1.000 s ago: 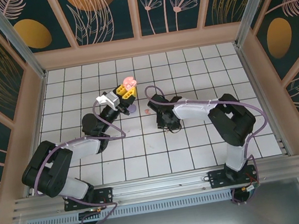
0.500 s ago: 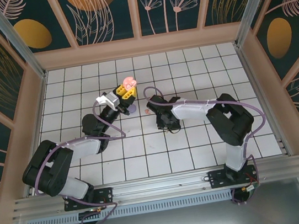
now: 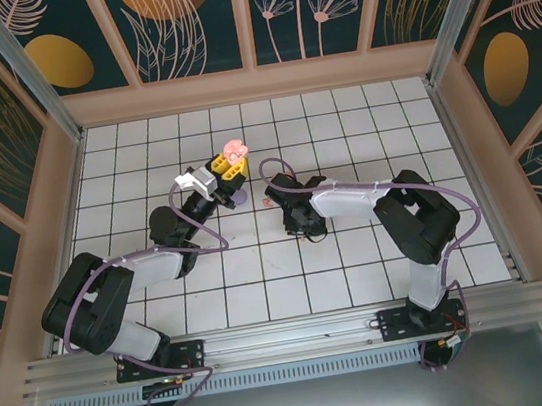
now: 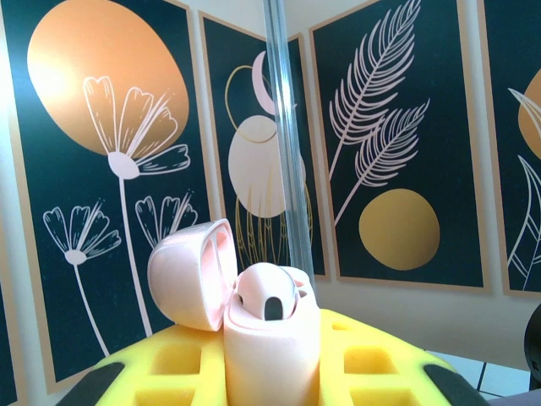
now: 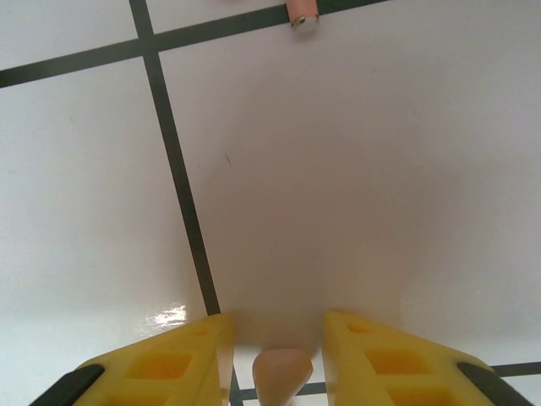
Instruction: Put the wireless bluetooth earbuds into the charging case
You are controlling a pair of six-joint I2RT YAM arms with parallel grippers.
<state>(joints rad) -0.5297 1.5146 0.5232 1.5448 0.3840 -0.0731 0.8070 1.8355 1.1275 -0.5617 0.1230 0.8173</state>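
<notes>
earbud stem (image 5: 302,13): cut off by top edge
second earbud (image 5: 283,378): cut off by bottom edge
charging case (image 4: 270,355): base out of frame

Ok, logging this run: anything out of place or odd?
Nothing damaged. One pink earbud lies loose on the tile beyond the right gripper, while the open charging case is up in the left gripper.

One pink charging case (image 4: 269,347), one earbud (image 4: 264,296) inside — two pink earbuds (image 5: 303,12) (image 5: 283,376) loose, one purple disc (image 3: 239,197).

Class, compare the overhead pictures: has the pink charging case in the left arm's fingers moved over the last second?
No. The charging case stays over the same tile lines, held in the left arm's fingers.
</notes>
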